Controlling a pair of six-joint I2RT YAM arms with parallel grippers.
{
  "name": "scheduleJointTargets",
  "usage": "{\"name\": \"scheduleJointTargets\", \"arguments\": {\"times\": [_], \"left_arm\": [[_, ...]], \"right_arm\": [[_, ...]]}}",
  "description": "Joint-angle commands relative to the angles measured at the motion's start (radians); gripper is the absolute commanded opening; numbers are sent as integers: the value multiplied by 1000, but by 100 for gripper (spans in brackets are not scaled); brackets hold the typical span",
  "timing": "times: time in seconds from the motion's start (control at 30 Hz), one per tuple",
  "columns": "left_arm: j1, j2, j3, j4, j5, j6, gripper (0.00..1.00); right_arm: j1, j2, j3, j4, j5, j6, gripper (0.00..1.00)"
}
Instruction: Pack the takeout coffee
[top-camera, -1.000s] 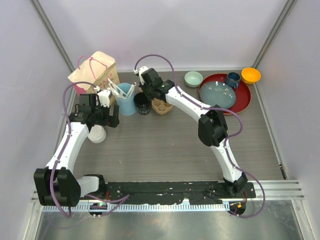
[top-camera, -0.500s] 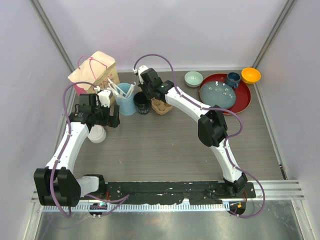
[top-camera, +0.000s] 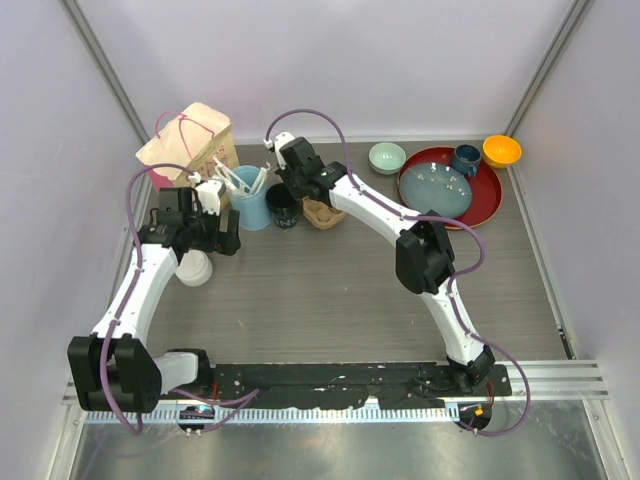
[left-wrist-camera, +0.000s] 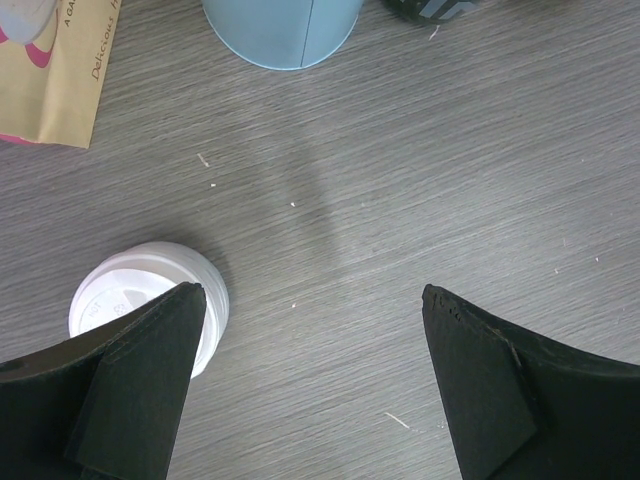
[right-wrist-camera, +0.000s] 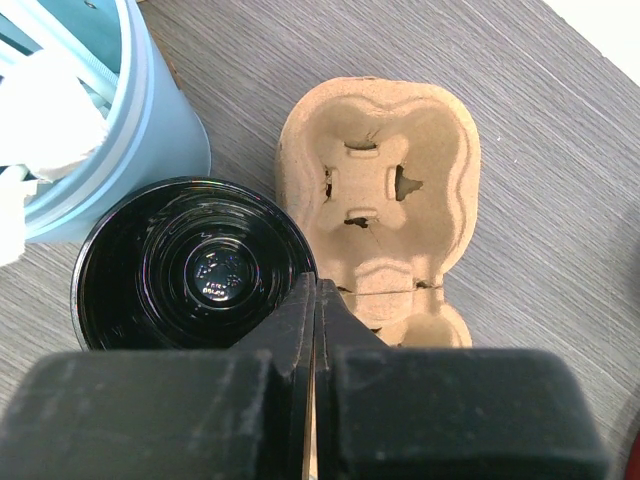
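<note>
A takeout coffee cup with a white sip lid (left-wrist-camera: 130, 295) stands on the table, partly behind my left fingertip (left-wrist-camera: 150, 370); from above its lid (top-camera: 193, 268) shows beside the left arm. My left gripper (left-wrist-camera: 310, 300) is open over bare table just right of the cup, with nothing between the fingers. A black cup with no lid (right-wrist-camera: 190, 265) stands between a light-blue utensil cup (right-wrist-camera: 110, 130) and a brown pulp cup carrier (right-wrist-camera: 385, 180). My right gripper (right-wrist-camera: 316, 285) is shut, its tips pinching the black cup's right rim next to the carrier. From above, the right gripper (top-camera: 293, 192) hangs over the black cup (top-camera: 282, 208).
A tan paper bag with pink handles (top-camera: 185, 140) stands at the back left, behind the light-blue utensil cup (top-camera: 250, 205). The carrier (top-camera: 322, 212) sits mid-table. At the back right are a pale green bowl (top-camera: 387, 157), a red tray (top-camera: 487, 200), a dark-blue mug (top-camera: 466, 158) and an orange bowl (top-camera: 501, 151).
The right gripper has stayed almost still over the black cup and its jaws have closed fully. The left arm has not moved.
</note>
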Motion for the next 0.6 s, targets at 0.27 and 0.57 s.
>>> {"name": "scheduleJointTargets", "arguments": {"times": [0.27,0.57], "left_arm": [[4,1,41,-13,23,13,94],[4,0,49,-23,26,19,94]], "right_arm": [[10,-112,-18,35,6,-6,1],[8,-147,-41,87,-17,14,1]]}}
